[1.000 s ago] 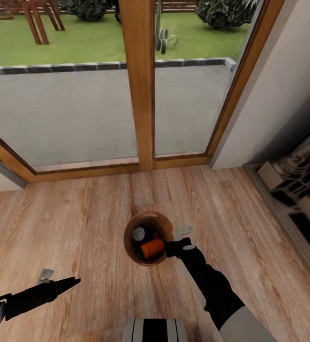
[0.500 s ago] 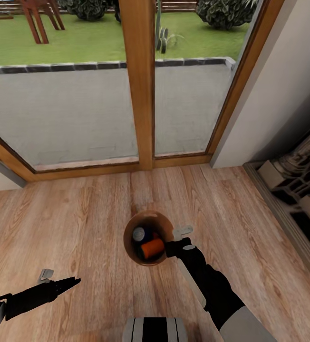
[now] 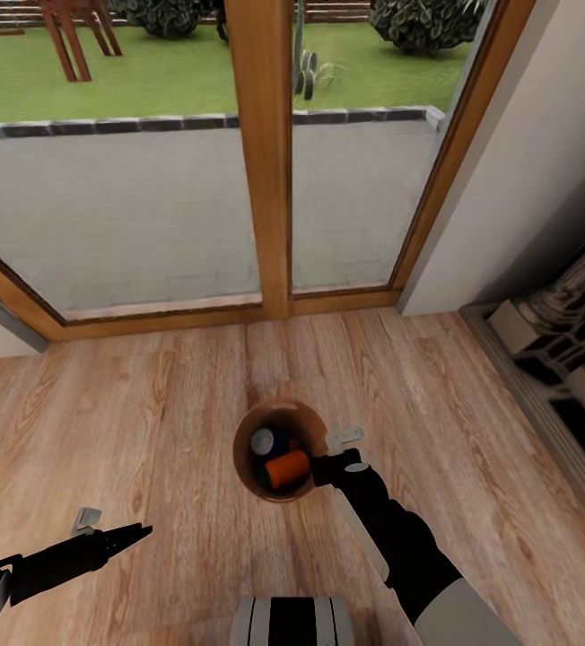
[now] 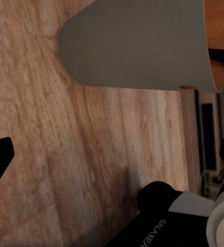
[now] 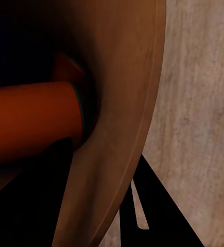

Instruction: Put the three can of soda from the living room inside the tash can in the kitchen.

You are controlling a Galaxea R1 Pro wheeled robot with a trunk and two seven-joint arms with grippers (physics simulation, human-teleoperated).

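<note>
Orange can (image 3: 287,467) in bin (image 3: 246,426) | right fingers (image 3: 344,438) at rim | left fingers (image 3: 87,518) empty

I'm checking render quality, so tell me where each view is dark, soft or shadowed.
Head view: evenly lit; the bin interior is shaded but the cans read clearly. Left wrist view: slightly soft, a broad shadow on the floor below the bin. Right wrist view: very dim and blurred inside the bin, an orange can barely lit.
</note>
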